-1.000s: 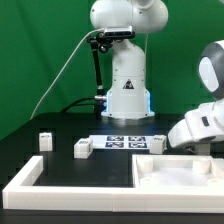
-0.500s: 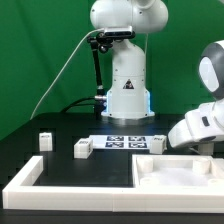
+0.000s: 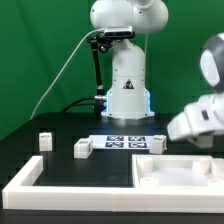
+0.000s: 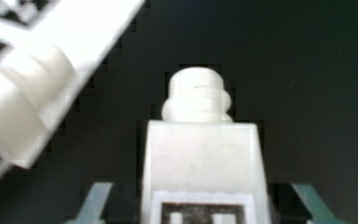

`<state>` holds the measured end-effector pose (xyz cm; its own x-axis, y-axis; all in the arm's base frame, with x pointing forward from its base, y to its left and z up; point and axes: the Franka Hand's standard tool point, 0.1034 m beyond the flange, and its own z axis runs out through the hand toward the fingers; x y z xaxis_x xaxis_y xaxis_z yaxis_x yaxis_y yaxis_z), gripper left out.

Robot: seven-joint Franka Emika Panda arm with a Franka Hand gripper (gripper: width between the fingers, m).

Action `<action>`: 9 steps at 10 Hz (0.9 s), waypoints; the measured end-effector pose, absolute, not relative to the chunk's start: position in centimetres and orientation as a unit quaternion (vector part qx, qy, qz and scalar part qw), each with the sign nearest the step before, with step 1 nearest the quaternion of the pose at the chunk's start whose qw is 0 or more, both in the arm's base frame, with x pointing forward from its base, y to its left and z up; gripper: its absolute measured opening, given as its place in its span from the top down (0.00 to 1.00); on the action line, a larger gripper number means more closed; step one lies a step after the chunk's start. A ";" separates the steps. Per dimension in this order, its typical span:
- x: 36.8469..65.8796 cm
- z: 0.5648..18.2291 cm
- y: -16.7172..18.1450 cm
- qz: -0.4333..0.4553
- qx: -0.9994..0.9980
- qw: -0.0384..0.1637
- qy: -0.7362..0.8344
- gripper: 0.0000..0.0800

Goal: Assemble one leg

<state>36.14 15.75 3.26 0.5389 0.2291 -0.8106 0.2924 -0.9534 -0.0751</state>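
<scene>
End effector (image 4: 197, 205): closed on the leg (image 4: 201, 150), held with its threaded tip outward over the dark surface (image 4: 282, 60).

Step, as we judge it: carrying the leg to the panel (image 3: 170, 172), near right. The next move calls for lining the tip up with a hole, then twisting.

Near left: L-shaped bar (image 3: 28, 176).

Farther: loose post (image 3: 83, 148), marker board (image 3: 125, 143).

Hidden: in the exterior view the arm covers the grasp. We can make out the holes.

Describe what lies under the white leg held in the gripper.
Beyond the rounded tip of the short white square plastic leg in the gripper, only black table shows; a large flat white panel lies off beside. The spot directly beneath is hidden by the leg.
</scene>
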 end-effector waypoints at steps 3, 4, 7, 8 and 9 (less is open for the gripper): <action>37.6 8.0 14.6 -0.456 0.878 0.038 0.138 0.64; 38.4 9.2 14.4 -0.442 0.886 0.037 0.135 0.64; 39.4 8.4 14.8 -0.382 0.914 0.029 0.136 0.64; 39.2 8.6 14.7 -0.350 0.926 0.028 0.136 0.64; 39.6 8.4 14.8 -0.304 0.943 0.023 0.137 0.64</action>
